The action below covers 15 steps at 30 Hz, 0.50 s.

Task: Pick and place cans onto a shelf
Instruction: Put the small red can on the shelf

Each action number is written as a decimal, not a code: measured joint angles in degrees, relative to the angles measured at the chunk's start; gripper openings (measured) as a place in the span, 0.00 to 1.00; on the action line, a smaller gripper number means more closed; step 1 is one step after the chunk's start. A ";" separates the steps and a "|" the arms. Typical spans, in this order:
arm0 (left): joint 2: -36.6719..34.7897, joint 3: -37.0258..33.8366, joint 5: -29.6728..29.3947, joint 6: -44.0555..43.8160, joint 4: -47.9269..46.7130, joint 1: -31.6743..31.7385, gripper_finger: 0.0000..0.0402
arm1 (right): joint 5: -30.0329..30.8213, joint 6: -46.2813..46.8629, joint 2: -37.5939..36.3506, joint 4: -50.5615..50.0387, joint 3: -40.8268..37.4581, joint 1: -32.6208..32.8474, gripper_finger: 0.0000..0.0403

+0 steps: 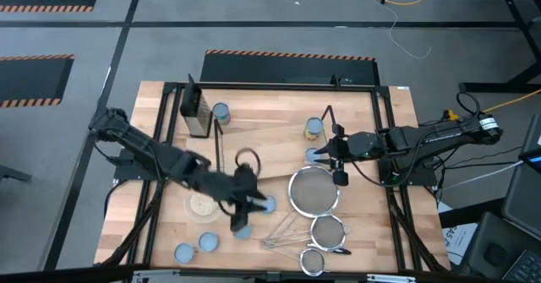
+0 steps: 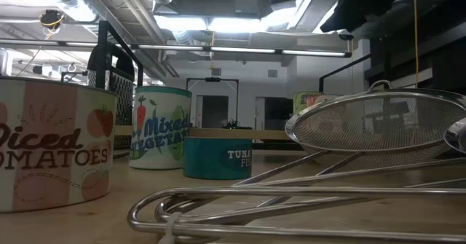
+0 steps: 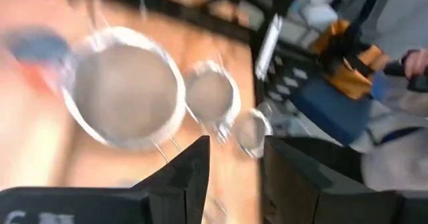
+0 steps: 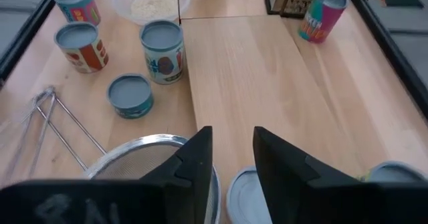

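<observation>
The right gripper [image 4: 229, 158] hangs with fingers parted directly above a can [image 4: 249, 196] standing upright against the shelf [image 4: 267, 83] edge, beside a large strainer [image 4: 144, 158]; that arm is farther off. Nearer, the left gripper [image 1: 247, 200] hovers over another can [image 1: 265, 205], fingers apart, holding nothing. The can under the right fingers is cut off
</observation>
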 joint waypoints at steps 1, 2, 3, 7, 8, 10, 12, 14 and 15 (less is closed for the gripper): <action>1.12 0.76 0.93 -3.05 -1.20 -0.80 0.33 | -0.04 0.35 0.00 0.00 0.00 0.00 0.28; 2.21 1.39 1.89 -5.98 -2.31 -1.56 0.33 | -0.05 0.66 0.00 0.00 0.00 0.00 0.28; 3.32 1.90 2.91 -8.77 -2.89 -2.27 0.33 | -0.08 0.92 0.00 -0.02 0.00 0.00 0.28; 7.16 2.54 7.36 -19.71 -2.88 -4.53 0.33 | -1.46 0.06 0.00 -0.02 0.00 0.00 0.28; 8.02 2.54 8.44 -22.79 -2.93 -5.02 0.33 | -1.56 -0.09 0.00 -0.02 0.00 0.00 0.28; 9.70 2.54 10.91 -28.77 -2.98 -5.82 0.33 | -1.57 -0.09 0.00 -0.02 0.00 0.00 0.28; 11.33 2.54 13.64 -33.98 -2.97 -6.36 0.33 | -1.57 -0.33 0.00 -0.05 0.00 0.00 0.28; 12.81 2.54 15.96 -37.47 -3.03 -6.59 0.33 | -1.56 -1.51 0.00 -0.06 0.00 0.00 0.28; 13.37 2.55 16.82 -38.41 -3.27 -6.60 0.33 | -1.58 -2.11 0.00 -0.10 0.00 0.00 0.28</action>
